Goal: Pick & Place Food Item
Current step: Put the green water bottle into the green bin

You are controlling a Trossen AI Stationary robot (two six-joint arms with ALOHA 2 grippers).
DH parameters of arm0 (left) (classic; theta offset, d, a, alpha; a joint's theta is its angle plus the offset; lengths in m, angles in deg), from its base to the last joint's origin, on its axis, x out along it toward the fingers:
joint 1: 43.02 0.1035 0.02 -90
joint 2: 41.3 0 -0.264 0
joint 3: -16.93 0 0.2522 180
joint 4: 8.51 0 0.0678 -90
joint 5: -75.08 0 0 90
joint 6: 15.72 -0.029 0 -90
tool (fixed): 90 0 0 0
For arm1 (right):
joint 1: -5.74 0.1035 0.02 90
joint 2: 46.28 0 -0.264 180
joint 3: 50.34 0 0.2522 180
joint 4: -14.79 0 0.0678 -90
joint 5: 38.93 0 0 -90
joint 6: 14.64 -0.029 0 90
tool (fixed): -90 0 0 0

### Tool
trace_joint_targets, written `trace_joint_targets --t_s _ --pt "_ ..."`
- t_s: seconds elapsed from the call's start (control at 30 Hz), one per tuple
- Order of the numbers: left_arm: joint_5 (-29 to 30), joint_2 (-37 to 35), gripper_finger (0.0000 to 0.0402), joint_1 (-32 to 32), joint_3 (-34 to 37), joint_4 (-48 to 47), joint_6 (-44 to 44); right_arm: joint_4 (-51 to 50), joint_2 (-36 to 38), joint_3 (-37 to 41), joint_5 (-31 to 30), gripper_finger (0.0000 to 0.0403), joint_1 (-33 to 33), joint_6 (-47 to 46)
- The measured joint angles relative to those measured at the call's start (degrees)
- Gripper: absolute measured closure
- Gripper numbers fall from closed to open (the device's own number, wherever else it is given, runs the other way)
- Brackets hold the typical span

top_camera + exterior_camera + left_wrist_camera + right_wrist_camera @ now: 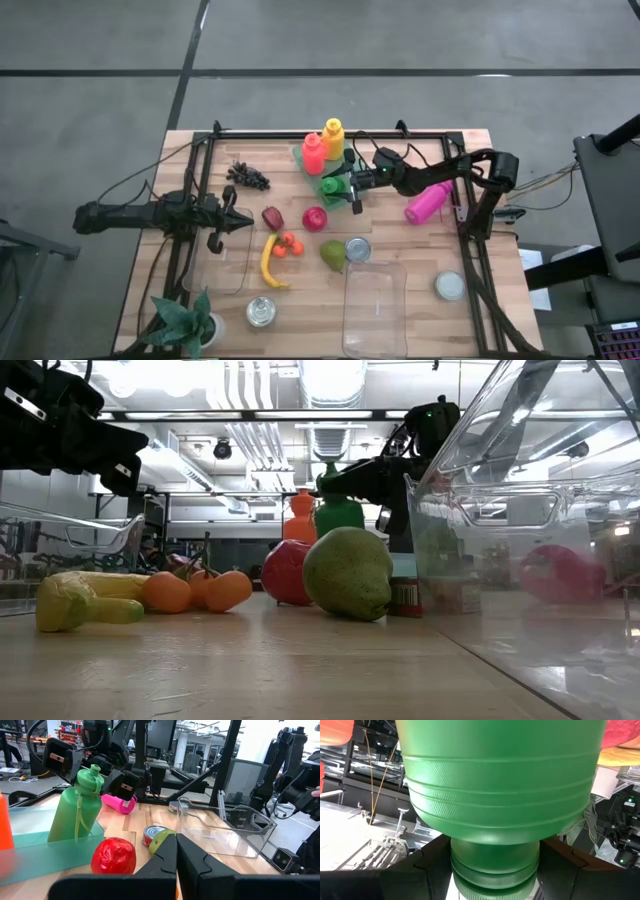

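Note:
A green bottle (74,815) stands slightly tilted in a teal tray (30,845) at the table's far middle, beside a red bottle (312,153) and an orange one (333,138). My right gripper (342,187) reaches in from the right and is shut on the green bottle's top. Nearer lie a red apple (314,218), a pear (332,254), a banana (268,262), small orange fruits (288,245) and grapes (247,176). My left gripper (240,222) waits shut at the left, holding nothing. My right gripper pinches the green bottle's neck (495,851), just under the cap (92,774), with one finger (60,760) on each side. The fingers come in about level from the table's right. The bottle's base is hidden behind the tray's wall.
A pink bottle (428,200) lies at the right. Clear containers sit at the near middle (375,305) and the left (220,262). Tin cans (357,249) (261,312), a round lid (450,286) and a potted plant (185,322) stand nearer the front.

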Motion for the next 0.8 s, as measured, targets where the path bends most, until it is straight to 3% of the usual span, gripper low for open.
trace_joint_targets --t_s 0.47,0.8 --pt "-0.01 0.0 0.0401 -0.02 -0.02 0.01 0.0 -0.27 0.0 0.0 -0.26 0.0172 -0.06 -1.33" --pt "0.0 0.0 0.0401 -0.01 0.0 -0.01 0.0 -0.76 -0.13 0.17 -0.44 0.0075 -0.02 -1.44"
